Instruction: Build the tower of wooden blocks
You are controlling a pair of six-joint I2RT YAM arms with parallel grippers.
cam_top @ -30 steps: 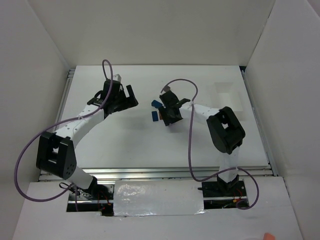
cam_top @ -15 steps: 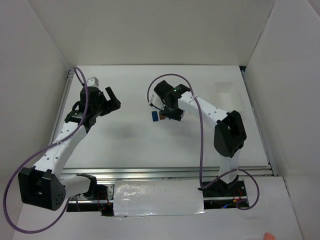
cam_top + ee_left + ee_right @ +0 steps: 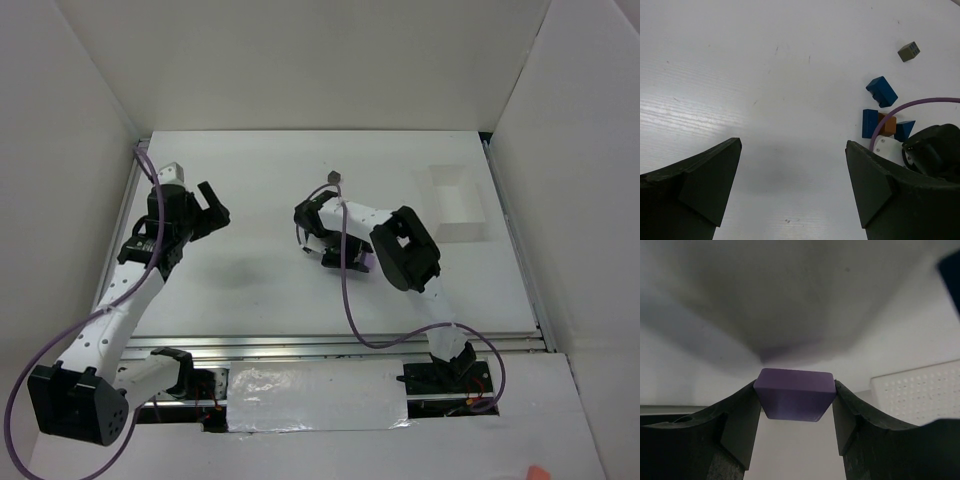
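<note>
Between the fingers of my right hand (image 3: 795, 407) sits a lavender block (image 3: 794, 390). It is pinched on its two slanted side faces, its broad flat face up and its narrower face down. That hand is closed only as far as the block's width allows, and it grips nothing else. Whether the block's underside touches the table (image 3: 765, 75) I cannot tell from the wrist view.

Just beside that hand's black wrist lie the other wood blocks. A blue block (image 3: 870, 123) stands on edge with an orange block (image 3: 888, 125) touching its side, and a blue wedge (image 3: 904, 130) lies against the orange one's other side. Whether any of these three rests on top of another I cannot tell. A second blue block (image 3: 881, 91) lies tilted a little farther out, near the group but apart from it. A grey block (image 3: 909, 51) sits alone beyond that, well apart from the rest. A purple cable (image 3: 920, 102) from my right arm arcs over the cluster.

My left hand (image 3: 790, 185) is spread fully wide and holds nothing, with bare table between its fingers. All those blocks lie ahead of it and off to its right. A white tray (image 3: 458, 228) sits well away on the far side of my right hand.
</note>
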